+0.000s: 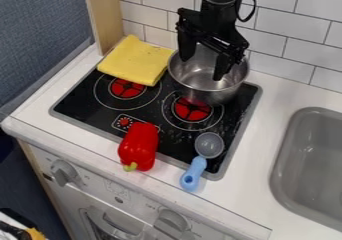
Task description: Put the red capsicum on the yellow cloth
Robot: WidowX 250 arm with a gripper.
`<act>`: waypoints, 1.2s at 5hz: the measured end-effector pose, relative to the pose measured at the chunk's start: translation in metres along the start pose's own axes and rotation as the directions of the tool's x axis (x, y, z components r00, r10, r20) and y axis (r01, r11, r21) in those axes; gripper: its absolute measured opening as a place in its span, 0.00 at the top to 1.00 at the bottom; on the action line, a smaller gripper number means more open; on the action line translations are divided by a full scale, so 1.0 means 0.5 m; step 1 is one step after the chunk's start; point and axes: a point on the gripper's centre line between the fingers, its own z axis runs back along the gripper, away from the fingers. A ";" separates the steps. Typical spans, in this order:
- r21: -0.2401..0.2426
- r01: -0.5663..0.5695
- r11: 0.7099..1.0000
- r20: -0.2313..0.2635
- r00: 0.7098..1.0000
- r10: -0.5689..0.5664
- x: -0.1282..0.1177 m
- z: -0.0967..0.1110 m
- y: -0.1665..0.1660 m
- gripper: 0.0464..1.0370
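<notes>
We have one red, glossy capsicum (139,143) lying across the front edge of the black stovetop (87,101), its single green stem (130,167) towards the front of the white counter (300,96). Just beside it, to the right, we find one toy ladle with a grey bowl and a blue handle (192,175), also lying over that edge. Further back we count two red burner discs, one at left (127,88) and one nearer the middle (192,109). Our one folded yellow cloth (135,60) covers the stove's back left corner. Close to its right stands one round, shiny metal pot (210,91), and its near wall is between the capsicum and the black gripper (203,69). The gripper hangs over the pot with its two fingers spread and nothing held. We see one grey sink (284,156) at right and two grey knobs (65,172) on the front below.
</notes>
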 end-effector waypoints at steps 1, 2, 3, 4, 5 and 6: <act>-0.007 0.004 1.000 -0.033 0.999 -0.005 -0.009 -0.021 -0.006 0.04; -0.023 0.005 1.000 -0.013 1.000 -0.005 -0.024 0.004 -0.010 0.04; -0.025 0.012 1.000 0.081 0.997 -0.009 -0.058 0.071 -0.005 0.04; -0.064 -0.036 0.997 0.061 0.997 0.039 -0.124 0.078 0.025 0.04; -0.069 -0.030 0.997 -0.079 0.997 0.024 -0.200 0.013 0.033 0.04; -0.034 -0.075 0.997 -0.186 0.980 0.068 -0.255 -0.053 0.065 0.04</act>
